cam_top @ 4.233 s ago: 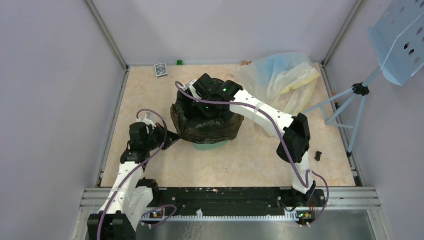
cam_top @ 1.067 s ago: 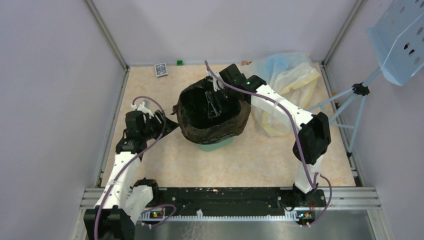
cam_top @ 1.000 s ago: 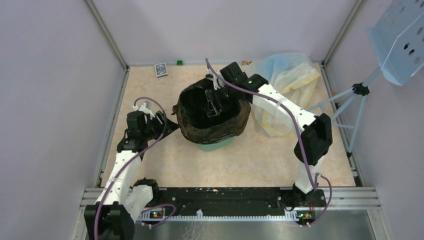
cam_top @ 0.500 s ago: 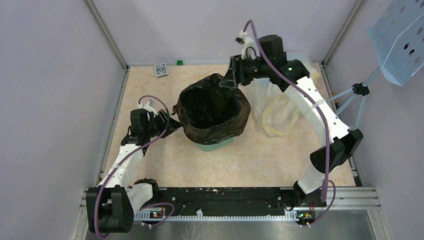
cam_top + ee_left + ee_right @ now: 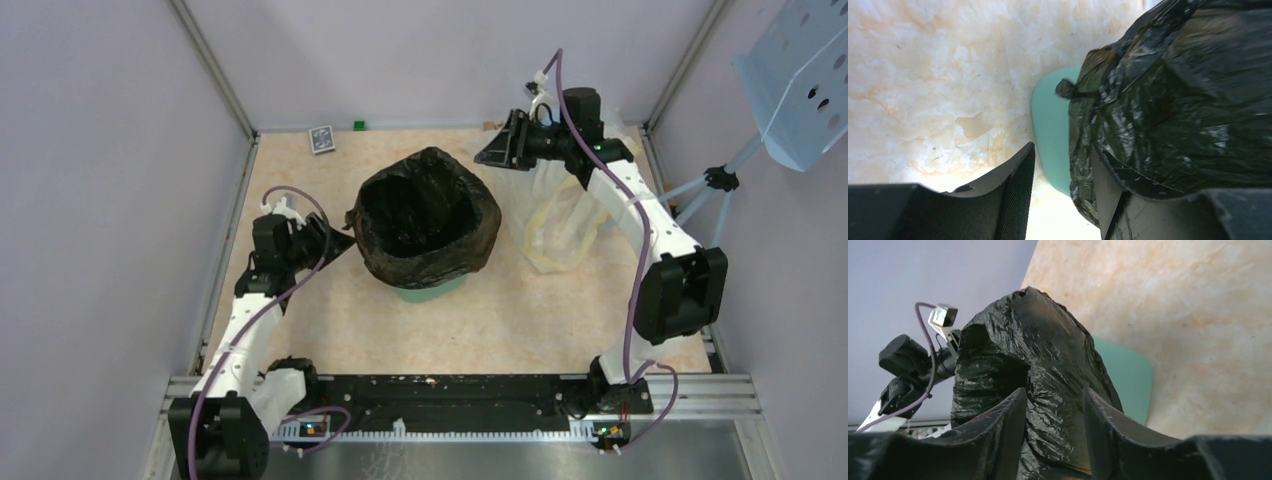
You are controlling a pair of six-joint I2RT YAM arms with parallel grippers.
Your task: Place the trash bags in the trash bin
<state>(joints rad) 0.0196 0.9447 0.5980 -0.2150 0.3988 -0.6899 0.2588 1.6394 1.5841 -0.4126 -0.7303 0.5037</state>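
The black trash bag [image 5: 470,245] lines the mint-green trash bin [image 5: 430,291], its mouth wide open and its skirt draped down over the walls. My left gripper [image 5: 340,245] sits low at the bag's left side. In the left wrist view its jaws [image 5: 1063,147] stand open, with the bin wall [image 5: 1050,125] showing between them and the bag's hem [image 5: 1173,100] against the right finger. My right gripper [image 5: 485,155] hovers behind and to the right of the bin, clear of it. It is open [image 5: 1054,390] with nothing between its fingers, facing the bag [image 5: 1048,355] and bin [image 5: 1128,375].
A pale translucent plastic heap [image 5: 565,200] lies right of the bin, under my right arm. A card box [image 5: 321,139] and a small green cube [image 5: 359,125] sit at the back wall. A light-blue perforated panel [image 5: 800,80] on a tripod stands at the far right.
My right gripper has come up out of the bag's mouth and swung to the back right, its jaws narrowing a little. The left gripper stayed by the bag's left side.
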